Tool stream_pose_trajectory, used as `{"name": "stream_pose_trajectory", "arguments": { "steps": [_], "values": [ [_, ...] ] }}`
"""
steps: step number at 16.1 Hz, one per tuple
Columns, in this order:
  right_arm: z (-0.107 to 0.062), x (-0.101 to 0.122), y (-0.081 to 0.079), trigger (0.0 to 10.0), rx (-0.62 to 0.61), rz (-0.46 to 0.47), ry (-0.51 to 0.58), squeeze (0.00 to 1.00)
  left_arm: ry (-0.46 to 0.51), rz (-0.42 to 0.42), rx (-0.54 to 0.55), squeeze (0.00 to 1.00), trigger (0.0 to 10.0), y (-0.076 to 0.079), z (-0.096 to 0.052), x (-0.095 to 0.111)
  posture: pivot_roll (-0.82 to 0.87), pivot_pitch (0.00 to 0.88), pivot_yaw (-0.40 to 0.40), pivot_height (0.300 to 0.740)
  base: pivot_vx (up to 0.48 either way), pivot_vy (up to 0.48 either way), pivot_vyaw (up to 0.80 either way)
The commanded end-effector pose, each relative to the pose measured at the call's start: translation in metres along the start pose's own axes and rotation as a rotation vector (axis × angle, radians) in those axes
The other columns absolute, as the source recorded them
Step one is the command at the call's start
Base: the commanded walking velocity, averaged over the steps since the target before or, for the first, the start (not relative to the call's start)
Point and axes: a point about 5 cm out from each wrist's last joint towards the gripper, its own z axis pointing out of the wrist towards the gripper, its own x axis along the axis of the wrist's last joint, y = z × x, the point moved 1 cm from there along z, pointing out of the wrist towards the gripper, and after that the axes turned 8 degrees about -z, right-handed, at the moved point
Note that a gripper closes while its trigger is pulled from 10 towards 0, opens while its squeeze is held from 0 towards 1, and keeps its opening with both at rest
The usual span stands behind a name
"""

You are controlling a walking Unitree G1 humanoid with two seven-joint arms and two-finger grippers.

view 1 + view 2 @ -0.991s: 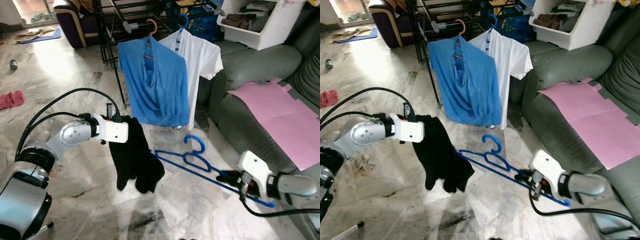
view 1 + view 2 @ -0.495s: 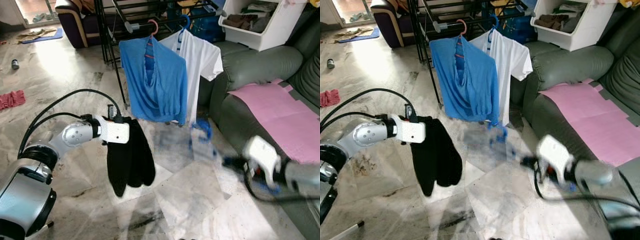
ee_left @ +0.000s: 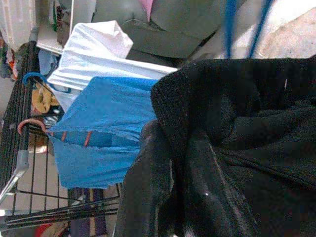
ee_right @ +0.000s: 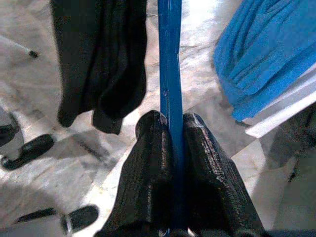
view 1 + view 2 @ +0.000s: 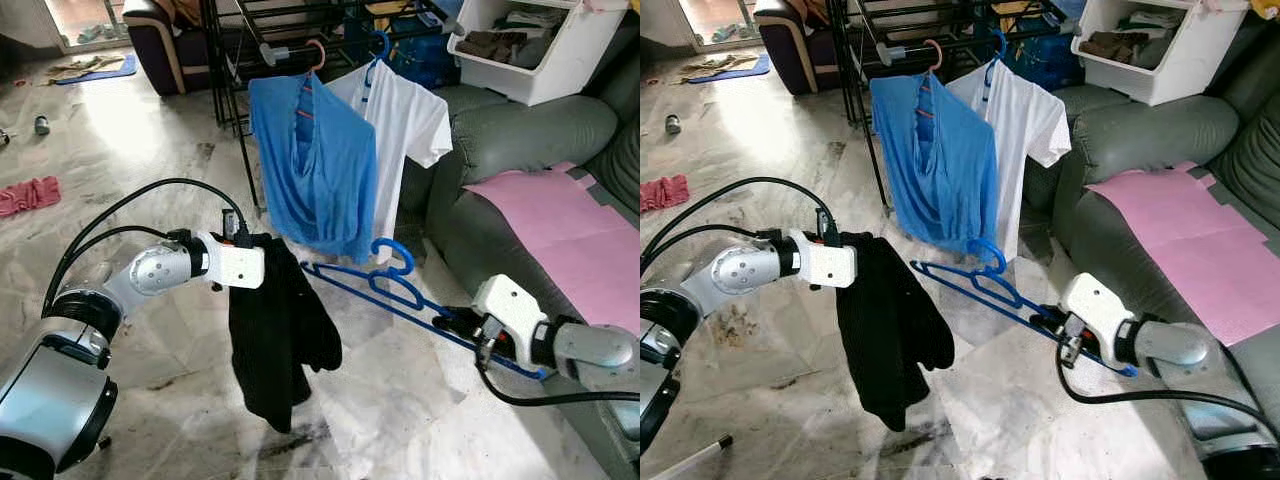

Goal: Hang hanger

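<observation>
Blue hanger (image 5: 385, 292) in right pincer (image 4: 170, 123); limp black garment (image 5: 280, 345)

Across the upper middle of the frame we see a black metal clothes rack (image 5: 235, 60). From it hang a bright blue loose top (image 5: 315, 165) and, touching its right side, a white short-sleeved T-shirt (image 5: 405, 115). Down the right edge runs a grey-green leather sofa (image 5: 520, 130) with a pink paper sheet (image 5: 550, 215) lying on its seat. At upper right a white plastic storage bin (image 5: 545, 50) holds folded clothes. A red crumpled cloth (image 5: 28, 194) lies on the pale marble floor (image 5: 120, 140) at the left edge.
</observation>
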Motion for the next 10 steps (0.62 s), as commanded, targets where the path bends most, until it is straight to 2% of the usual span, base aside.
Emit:
{"name": "stream_pose_trajectory", "arguments": {
  "steps": [1,3,5,10],
  "values": [
    [-0.006,0.005,0.002,10.0,0.022,-0.012,0.009,0.0,0.014,0.019,0.022,0.0,10.0,-0.009,0.0,0.004,-0.01,0.05,-0.011,0.74,0.0,0.0,0.0],
    [-0.012,0.005,0.002,10.0,0.057,0.002,0.0,0.0,0.01,0.014,0.013,0.0,10.0,-0.006,0.002,0.003,-0.02,0.049,-0.009,0.74,0.0,0.0,0.0],
    [-0.016,0.004,-0.006,10.0,0.133,0.012,-0.02,0.0,0.005,0.014,0.013,0.0,10.0,-0.006,0.002,0.003,-0.02,0.05,-0.009,0.74,0.0,0.0,0.0],
    [-0.009,0.004,-0.013,10.0,0.157,0.022,-0.019,0.0,0.029,0.007,0.012,0.0,10.0,-0.008,0.003,0.006,-0.01,0.049,-0.01,0.74,0.0,0.0,0.0]
  ]
}}
